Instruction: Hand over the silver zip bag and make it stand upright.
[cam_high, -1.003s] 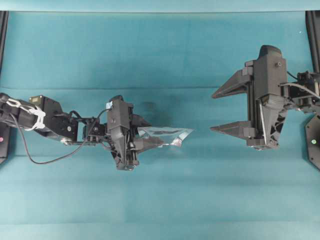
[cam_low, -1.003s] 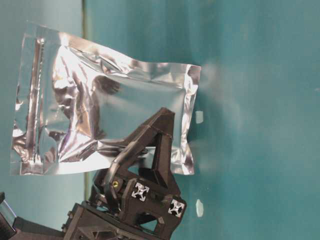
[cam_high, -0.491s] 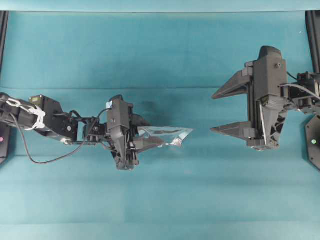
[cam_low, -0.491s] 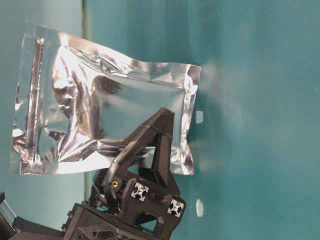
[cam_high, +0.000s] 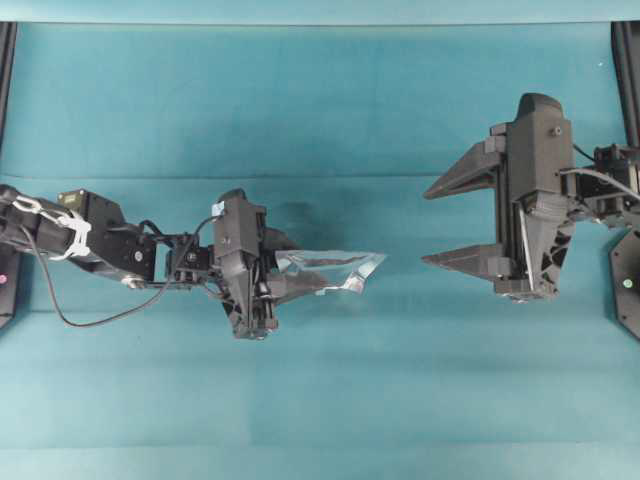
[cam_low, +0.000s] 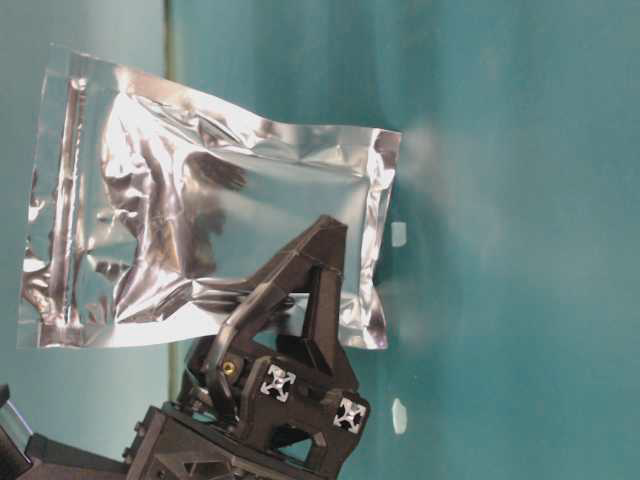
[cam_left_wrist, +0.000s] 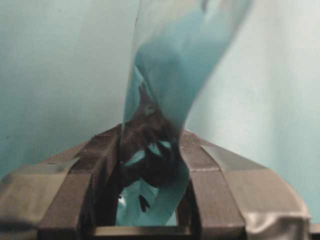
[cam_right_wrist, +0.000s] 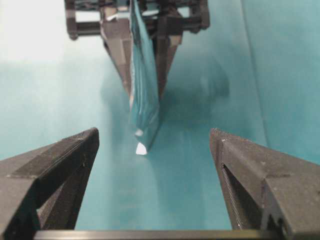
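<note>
Teal cloth (cam_high: 330, 100) covers the whole work surface, smooth apart from a few faint horizontal creases, and it fills every view as backdrop; a paler band runs along its far edge in the overhead view. Dark frame posts (cam_high: 6, 60) stand at the left and right borders of that view.

Above this cloth the left gripper (cam_high: 290, 278) pinches the silver zip bag (cam_high: 335, 272), its two fingers pressed against the foil from either side. The bag sticks out past the fingertips toward the opposite arm, held edge-on to the overhead camera so it reads as a thin crinkled sliver. From table level the bag (cam_low: 200, 230) shows its broad face: shiny, wrinkled foil with sealed borders, one corner region caught in the black fingers below it. The left wrist view shows the foil (cam_left_wrist: 165, 75) rising from between the two pads and mirroring the teal around it.

Facing it, well apart, the right gripper (cam_high: 455, 222) has its jaws spread wide with nothing between them. In the right wrist view the bag (cam_right_wrist: 144, 100) hangs ahead of those spread fingers, roughly centred in the gap, clamped by the other arm's fingers behind it.
</note>
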